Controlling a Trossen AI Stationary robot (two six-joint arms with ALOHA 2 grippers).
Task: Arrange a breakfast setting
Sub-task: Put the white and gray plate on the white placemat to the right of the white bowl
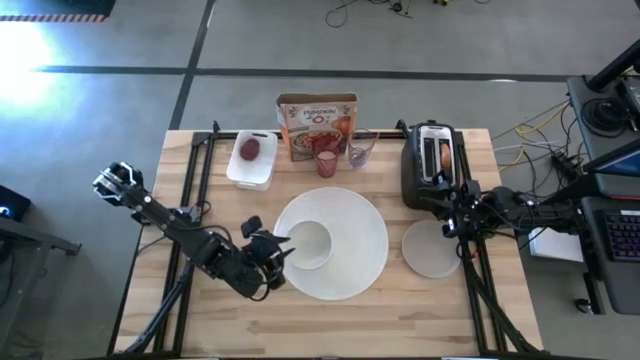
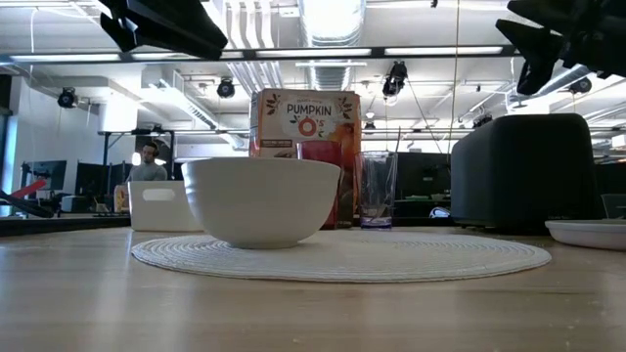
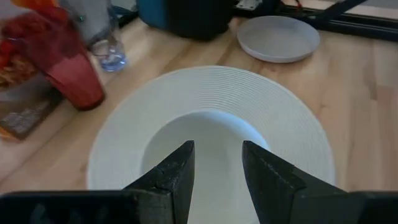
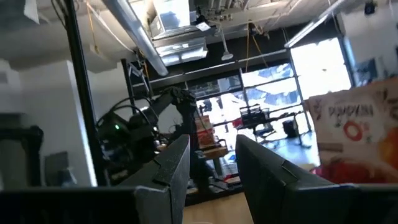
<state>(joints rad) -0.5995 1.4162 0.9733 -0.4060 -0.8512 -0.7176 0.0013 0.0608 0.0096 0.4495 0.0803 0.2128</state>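
Observation:
A small white bowl [image 1: 308,243] stands on the big round white placemat [image 1: 355,250] at the table's middle. My left gripper [image 3: 217,168] hangs open just above the bowl's left rim, slanting down over the bowl [image 3: 205,134], with nothing between its fingers. A small pale plate [image 1: 432,250] lies to the right. The pink cup [image 1: 326,161] stands behind the big placemat. A dark-red fruit [image 1: 250,149] lies in a white tray [image 1: 258,175]. A browned piece of bread [image 1: 444,157] sticks into the toaster's slot. My right gripper [image 4: 211,168] waits open by the toaster, pointing about level.
A black toaster [image 1: 430,175] stands at the back right, a cereal box [image 1: 317,125] and a clear glass [image 1: 360,152] at the back middle. Bare wood lies along the near edge in front of the big placemat.

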